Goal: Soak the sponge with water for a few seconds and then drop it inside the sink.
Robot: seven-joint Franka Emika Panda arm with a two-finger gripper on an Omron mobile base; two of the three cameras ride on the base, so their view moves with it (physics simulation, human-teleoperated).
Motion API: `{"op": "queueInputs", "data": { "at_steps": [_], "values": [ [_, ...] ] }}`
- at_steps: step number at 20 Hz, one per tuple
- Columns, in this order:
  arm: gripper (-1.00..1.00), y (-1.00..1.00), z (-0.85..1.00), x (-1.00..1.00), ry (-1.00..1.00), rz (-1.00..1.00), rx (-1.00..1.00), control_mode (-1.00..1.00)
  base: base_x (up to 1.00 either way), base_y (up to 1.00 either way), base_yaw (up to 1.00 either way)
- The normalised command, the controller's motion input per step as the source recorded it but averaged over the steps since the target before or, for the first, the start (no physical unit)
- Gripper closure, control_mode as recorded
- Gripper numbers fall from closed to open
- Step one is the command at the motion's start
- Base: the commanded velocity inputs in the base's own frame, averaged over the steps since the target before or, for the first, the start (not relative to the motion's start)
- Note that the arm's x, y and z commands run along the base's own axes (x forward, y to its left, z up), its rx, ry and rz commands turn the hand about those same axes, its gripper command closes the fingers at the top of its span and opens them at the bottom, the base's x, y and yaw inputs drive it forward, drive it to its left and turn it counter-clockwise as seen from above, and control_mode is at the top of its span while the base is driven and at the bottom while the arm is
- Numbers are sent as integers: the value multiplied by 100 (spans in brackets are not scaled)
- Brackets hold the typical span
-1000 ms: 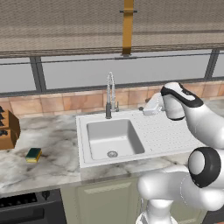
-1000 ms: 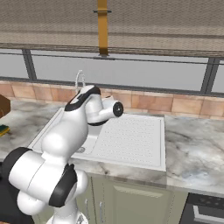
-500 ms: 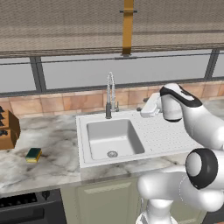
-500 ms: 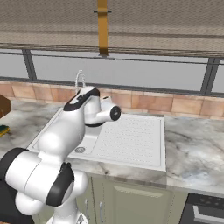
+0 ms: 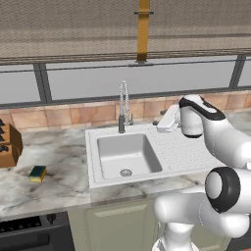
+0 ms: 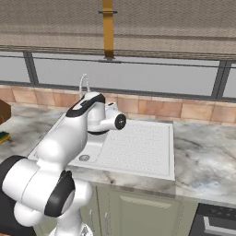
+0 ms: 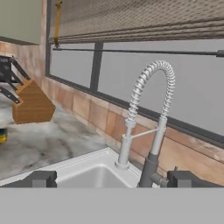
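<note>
Left base view: sponge (image 5: 37,173) lies at far left on the marble counter (image 5: 59,162), beside the knife block (image 5: 9,144) and well apart from the sink (image 5: 128,156) at centre. No water seen at the faucet (image 5: 122,105). Gripper (image 5: 164,122), right of centre, hovers over the drainboard (image 5: 188,147), pointing left toward the faucet; the white arm bends up from lower right. Hand view: finger tips (image 7: 41,178) stand spread wide, nothing between. Judged: sponge not fetched; next move calls for a short reach to the faucet.
</note>
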Motion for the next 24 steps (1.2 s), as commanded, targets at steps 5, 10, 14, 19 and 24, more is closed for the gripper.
{"op": "queueInputs", "data": {
  "at_steps": [5,10,14,19,24],
  "values": [
    [-100,4,0,0,-1,-1,0,-100,0,0,0],
    [-100,15,-2,0,-5,0,1,-100,0,0,0],
    [-100,12,-9,0,-5,0,1,-100,0,0,0],
    [-100,2,-19,1,-6,0,1,-100,0,0,0],
    [-100,0,-24,7,-3,0,0,-100,0,0,0]
  ]
}}
